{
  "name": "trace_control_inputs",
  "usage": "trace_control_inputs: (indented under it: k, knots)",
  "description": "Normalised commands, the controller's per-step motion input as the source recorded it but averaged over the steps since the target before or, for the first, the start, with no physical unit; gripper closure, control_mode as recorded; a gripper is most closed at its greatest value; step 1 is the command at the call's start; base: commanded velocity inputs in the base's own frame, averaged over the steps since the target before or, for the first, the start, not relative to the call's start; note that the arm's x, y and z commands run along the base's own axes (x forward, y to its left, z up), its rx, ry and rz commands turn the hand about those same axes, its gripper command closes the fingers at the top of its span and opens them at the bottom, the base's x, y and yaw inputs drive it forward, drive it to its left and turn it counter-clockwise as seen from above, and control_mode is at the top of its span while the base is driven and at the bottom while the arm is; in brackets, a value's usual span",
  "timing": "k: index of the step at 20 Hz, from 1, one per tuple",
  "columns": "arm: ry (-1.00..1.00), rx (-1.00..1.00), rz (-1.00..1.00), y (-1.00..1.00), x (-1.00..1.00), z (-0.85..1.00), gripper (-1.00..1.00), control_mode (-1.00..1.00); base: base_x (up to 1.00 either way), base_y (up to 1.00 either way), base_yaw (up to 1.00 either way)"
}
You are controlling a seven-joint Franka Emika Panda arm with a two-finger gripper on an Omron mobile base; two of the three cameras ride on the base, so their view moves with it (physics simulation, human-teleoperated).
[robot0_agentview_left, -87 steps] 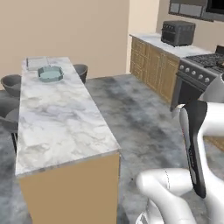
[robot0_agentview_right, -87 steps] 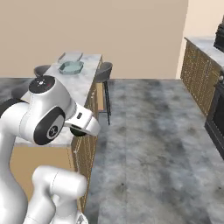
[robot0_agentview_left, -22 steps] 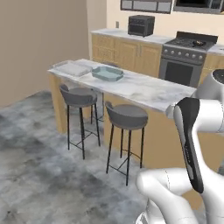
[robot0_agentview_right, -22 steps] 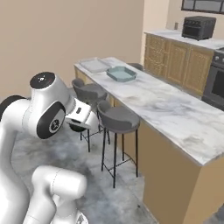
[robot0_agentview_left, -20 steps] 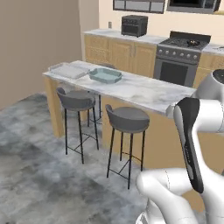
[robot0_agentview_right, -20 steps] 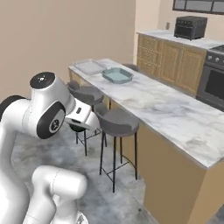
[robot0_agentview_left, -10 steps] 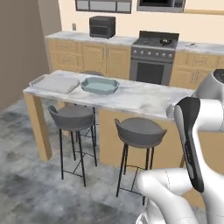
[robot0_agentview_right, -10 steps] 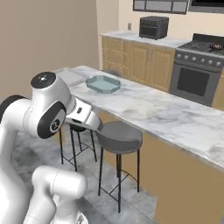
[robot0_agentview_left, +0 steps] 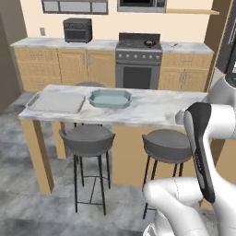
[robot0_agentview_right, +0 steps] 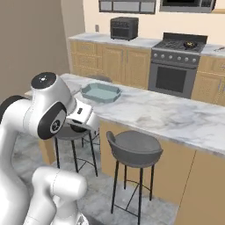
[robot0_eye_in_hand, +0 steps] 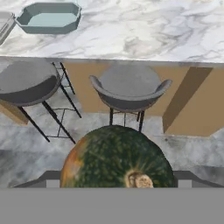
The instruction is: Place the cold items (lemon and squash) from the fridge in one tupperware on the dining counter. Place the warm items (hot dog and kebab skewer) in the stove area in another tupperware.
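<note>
Ahead of the jaws, marble tabletop (robot0_eye_in_hand: pixel 144 35), two grey stools (robot0_eye_in_hand: pixel 129 87) tucked beneath. Far ahead to the left in the hand view, pale blue tupperware (robot0_eye_in_hand: pixel 48 16) on that tabletop. Clamped between wide-spread jaws, dark green squash (robot0_eye_in_hand: pixel 116 159) with orange patch.

You see a glossy, ribbed dark-green squash (robot0_eye_in_hand: pixel 116 159) at lower centre, a polished marble surface (robot0_eye_in_hand: pixel 144 30) above, matt grey stools (robot0_eye_in_hand: pixel 129 87) between.

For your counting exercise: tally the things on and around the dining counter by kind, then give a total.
Stools: 3
Tubs: 1
Trays: 1
Squash: 1
Total: 6
</note>
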Motion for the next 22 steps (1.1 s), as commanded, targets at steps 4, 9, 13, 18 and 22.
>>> trace_control_inputs:
  k: [4, 9, 13, 18, 22]
  knots:
    - [0.00, 0.00, 0.00, 0.00, 0.00, 0.00, 1.00, 1.00, 0.72, 1.00, -0.39]
    - [0.00, 0.00, 0.00, 0.00, 0.00, 0.00, 1.00, 1.00, 0.83, 0.94, -0.28]
    - [0.00, 0.00, 0.00, 0.00, 0.00, 0.00, 1.00, 1.00, 0.89, 0.32, -0.05]
    - [0.00, 0.00, 0.00, 0.00, 0.00, 0.00, 1.00, 1.00, 0.88, -0.25, 0.00]
    - [0.00, 0.00, 0.00, 0.00, 0.00, 0.00, 1.00, 1.00, 0.83, -0.28, 0.00]
